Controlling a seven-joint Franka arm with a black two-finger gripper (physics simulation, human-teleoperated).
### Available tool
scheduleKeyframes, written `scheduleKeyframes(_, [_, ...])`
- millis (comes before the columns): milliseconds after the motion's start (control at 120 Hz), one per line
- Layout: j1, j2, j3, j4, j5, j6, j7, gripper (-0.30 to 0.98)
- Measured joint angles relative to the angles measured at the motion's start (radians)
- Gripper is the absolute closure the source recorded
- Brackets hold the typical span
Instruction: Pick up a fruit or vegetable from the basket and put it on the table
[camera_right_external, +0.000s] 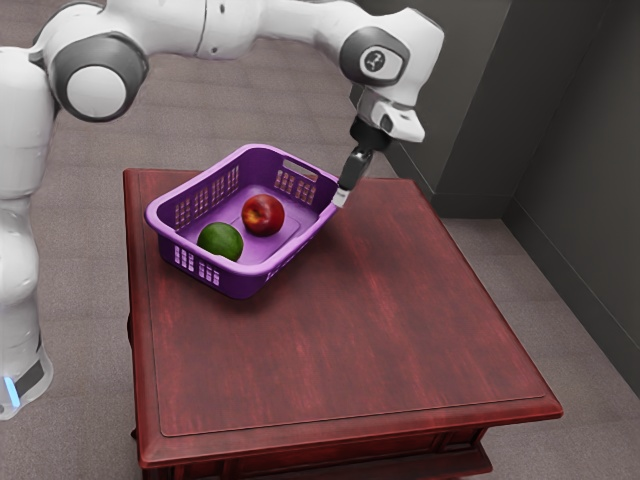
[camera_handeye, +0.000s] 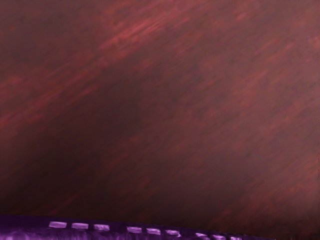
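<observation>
Nearest, on the table (camera_right_external: 370, 340), stands the basket (camera_right_external: 246, 283). Its rim hides the base of 1 green fruit (camera_right_external: 220, 241); 1 red apple (camera_right_external: 263, 214) lies beyond. Farther, the gripper (camera_right_external: 341, 198) is at the rim, neither fruit in it; I can't tell its opening or whether it touches. Pushing down or sideways there could tip or drag the basket.

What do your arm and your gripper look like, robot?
My arm is smooth, shiny white and chunky, with rounded joints ringed in dark grey. There's a little dark marking near my wrist, and a bright blue strip down low by my base. My gripper is mostly black and slim, with a pale tip.
</observation>
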Motion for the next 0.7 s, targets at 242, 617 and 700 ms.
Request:
scheduleKeyframes(242, [0.001, -0.35, -0.004, -0.376, 0.03, 0.03, 0.112, 0.0])
scheduleKeyframes(617, [-0.006, -0.596, -0.047, -0.601, 0.029, 0.049, 0.215, 0.0])
scheduleKeyframes(700, [-0.006, -0.623, -0.045, -0.616, 0.028, 0.043, 0.23, 0.0])
